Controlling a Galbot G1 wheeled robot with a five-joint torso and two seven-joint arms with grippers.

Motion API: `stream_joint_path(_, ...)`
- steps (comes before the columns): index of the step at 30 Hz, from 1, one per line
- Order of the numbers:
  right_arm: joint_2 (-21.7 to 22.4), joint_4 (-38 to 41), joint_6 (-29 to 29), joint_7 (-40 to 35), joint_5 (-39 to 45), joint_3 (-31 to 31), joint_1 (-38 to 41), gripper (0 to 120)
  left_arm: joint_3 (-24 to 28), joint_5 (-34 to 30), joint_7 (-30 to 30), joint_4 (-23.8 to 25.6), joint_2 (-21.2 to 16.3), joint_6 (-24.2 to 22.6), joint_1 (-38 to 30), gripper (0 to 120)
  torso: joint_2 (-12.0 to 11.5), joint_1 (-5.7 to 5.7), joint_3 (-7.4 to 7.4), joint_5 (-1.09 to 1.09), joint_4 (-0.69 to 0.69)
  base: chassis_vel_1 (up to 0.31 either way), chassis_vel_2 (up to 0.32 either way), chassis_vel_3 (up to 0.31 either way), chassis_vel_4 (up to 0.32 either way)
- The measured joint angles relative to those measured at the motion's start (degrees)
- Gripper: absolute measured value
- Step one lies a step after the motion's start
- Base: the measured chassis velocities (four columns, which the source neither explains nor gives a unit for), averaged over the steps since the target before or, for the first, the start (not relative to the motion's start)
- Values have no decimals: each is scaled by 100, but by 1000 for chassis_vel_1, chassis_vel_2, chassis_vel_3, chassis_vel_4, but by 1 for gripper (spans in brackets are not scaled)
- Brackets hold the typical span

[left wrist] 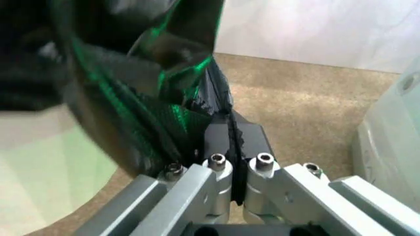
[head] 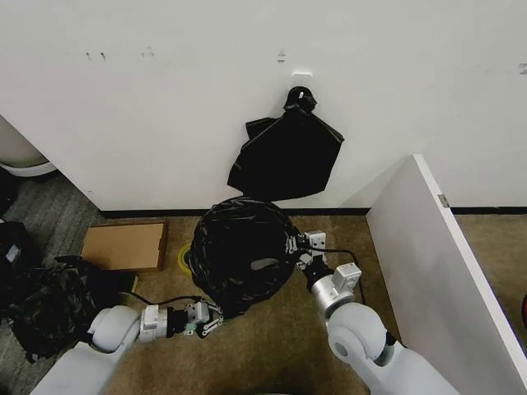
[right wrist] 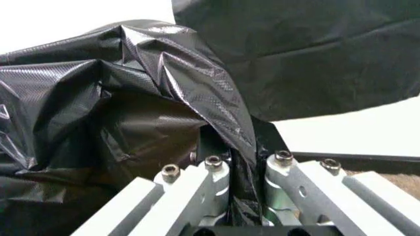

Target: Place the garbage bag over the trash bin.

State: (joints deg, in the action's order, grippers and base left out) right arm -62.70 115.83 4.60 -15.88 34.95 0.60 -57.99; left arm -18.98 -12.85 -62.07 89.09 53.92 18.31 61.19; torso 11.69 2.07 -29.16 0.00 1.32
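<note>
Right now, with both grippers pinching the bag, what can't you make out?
- The trash bin: head view, draped all over by the garbage bag, so rim and seating are hidden.
- Bag hem at the left gripper: left wrist view, blurred close up.
- Bag's far side: right wrist view, folds above the right gripper block it.
- Yellow roll: head view, mostly behind the bag.

garbage bag [head: 243,255] between cardboard box [head: 123,245], partition [head: 428,247]

Black caped, helmeted figure hanging on wall; cardboard box [head: 125,245] lying on carpet (yellow tape roll [head: 183,258] sitting just beside); crumpled black plastic bag slumping nearby.
</note>
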Motion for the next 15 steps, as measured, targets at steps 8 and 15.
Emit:
stream_joint_path(8,61,-147,-236,224,30,-110,-39,2,-72,-35,-43,-213,-21,158,-31,0,0,0,0,0,0,0,0,0,0)
stream_joint_path(15,1,-319,-422,230,-25,-130,-2,2,-81,-569,-409,-346,-69,381,58,14,0,0,0,0,-1,0,0,0,0)
